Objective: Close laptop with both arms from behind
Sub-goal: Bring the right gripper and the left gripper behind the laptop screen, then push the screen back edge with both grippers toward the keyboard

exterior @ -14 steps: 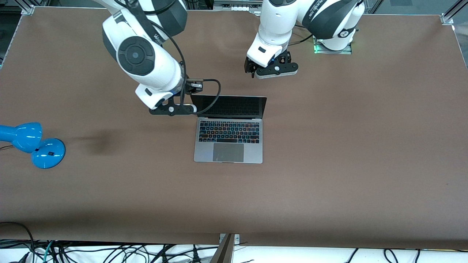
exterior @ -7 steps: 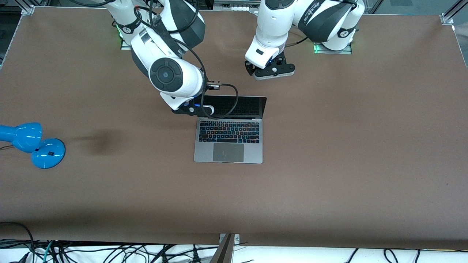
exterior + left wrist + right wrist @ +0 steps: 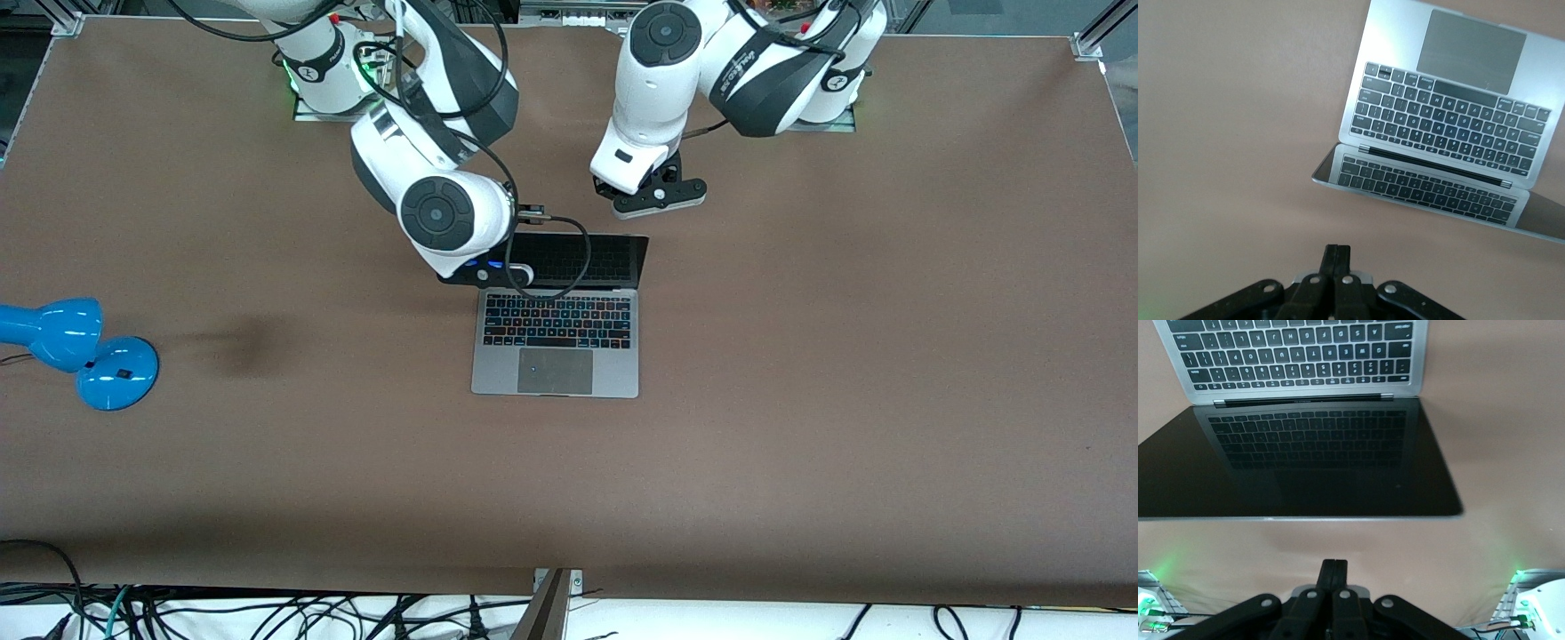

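From both wrists, each gripper's fingers [image 3: 1336, 259] [image 3: 1333, 575] press together behind the open laptop's lid.

A glossy blue desk lamp [image 3: 76, 348] with a round base and a rounded shade lies on the brown table surface [image 3: 800, 400] at the right arm's end. Tangled black cables [image 3: 267, 613] lie on white flooring beside the table's nearest edge.

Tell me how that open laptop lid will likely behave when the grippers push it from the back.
The laptop lid looks thin, rigid metal, so it will probably swing on its hinge as one stiff panel, not flex. The slim base lies flat on smooth table, so it may slide. The shut right gripper and left gripper should push evenly.
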`<action>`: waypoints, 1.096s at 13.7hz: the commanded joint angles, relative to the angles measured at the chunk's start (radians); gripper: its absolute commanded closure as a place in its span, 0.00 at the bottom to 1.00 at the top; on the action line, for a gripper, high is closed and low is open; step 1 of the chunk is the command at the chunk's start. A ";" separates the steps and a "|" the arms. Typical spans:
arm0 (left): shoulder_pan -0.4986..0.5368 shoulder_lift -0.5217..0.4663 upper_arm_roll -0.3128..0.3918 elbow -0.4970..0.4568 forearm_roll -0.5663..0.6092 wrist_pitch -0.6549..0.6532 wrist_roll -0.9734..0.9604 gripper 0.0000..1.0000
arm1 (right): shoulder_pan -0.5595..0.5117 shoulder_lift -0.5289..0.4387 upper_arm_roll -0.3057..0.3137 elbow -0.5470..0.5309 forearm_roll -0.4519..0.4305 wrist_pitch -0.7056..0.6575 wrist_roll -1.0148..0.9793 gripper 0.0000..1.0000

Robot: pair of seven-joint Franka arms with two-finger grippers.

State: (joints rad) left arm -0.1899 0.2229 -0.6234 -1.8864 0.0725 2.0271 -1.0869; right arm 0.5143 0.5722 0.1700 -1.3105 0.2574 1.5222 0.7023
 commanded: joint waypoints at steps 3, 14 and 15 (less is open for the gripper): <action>-0.002 0.082 0.001 0.016 0.029 0.036 -0.022 1.00 | 0.026 0.020 0.000 -0.027 0.003 0.064 0.009 1.00; -0.002 0.236 0.030 0.098 0.125 0.048 -0.020 1.00 | 0.038 0.037 -0.003 -0.029 -0.058 0.193 0.002 1.00; -0.003 0.239 0.028 0.107 0.128 0.048 -0.022 1.00 | 0.038 0.038 -0.003 -0.029 -0.072 0.200 0.000 1.00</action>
State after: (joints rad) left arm -0.1871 0.4259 -0.5926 -1.8302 0.1585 2.0822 -1.0916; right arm 0.5473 0.6107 0.1694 -1.3335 0.2127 1.6915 0.7022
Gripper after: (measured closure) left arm 0.991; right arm 0.991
